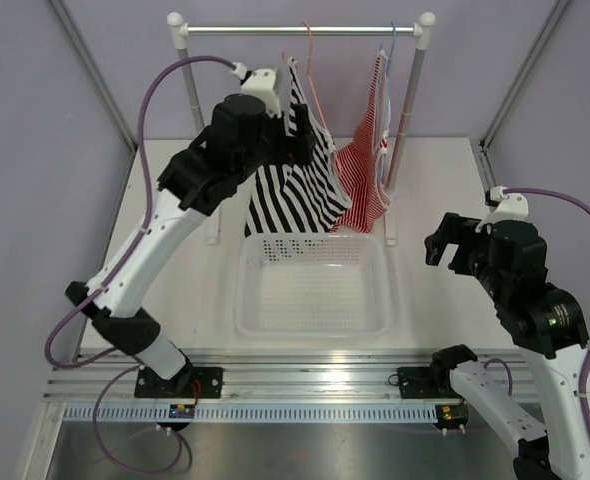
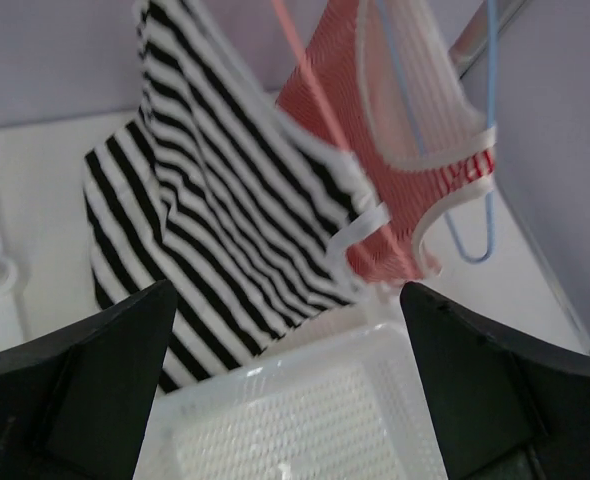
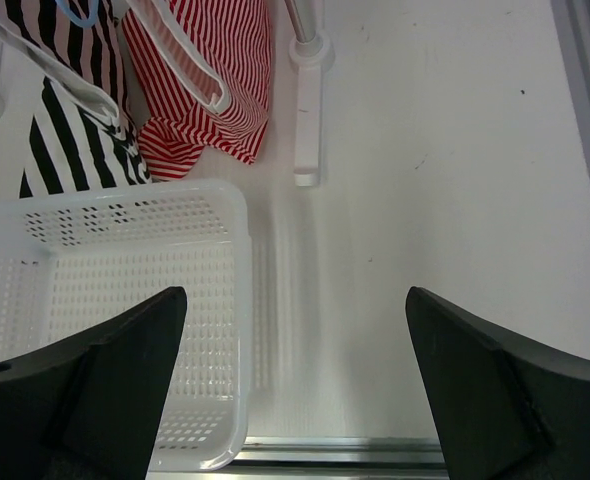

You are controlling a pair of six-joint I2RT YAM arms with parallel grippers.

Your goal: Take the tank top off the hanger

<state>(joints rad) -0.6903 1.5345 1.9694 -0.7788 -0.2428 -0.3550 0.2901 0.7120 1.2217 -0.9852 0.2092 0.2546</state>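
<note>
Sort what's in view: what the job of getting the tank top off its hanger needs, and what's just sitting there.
For the job:
tank top, bold black and white stripes
pink hanger

Just there:
red-striped top
blue hanger
white basket
clothes rail

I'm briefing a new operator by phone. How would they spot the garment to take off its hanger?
Look at the clothes rail behind the white basket, where two tops hang. The tank top is the left one, on the pink hanger, with bold black-and-white stripes, unlike the thin red-striped top beside it.
</note>
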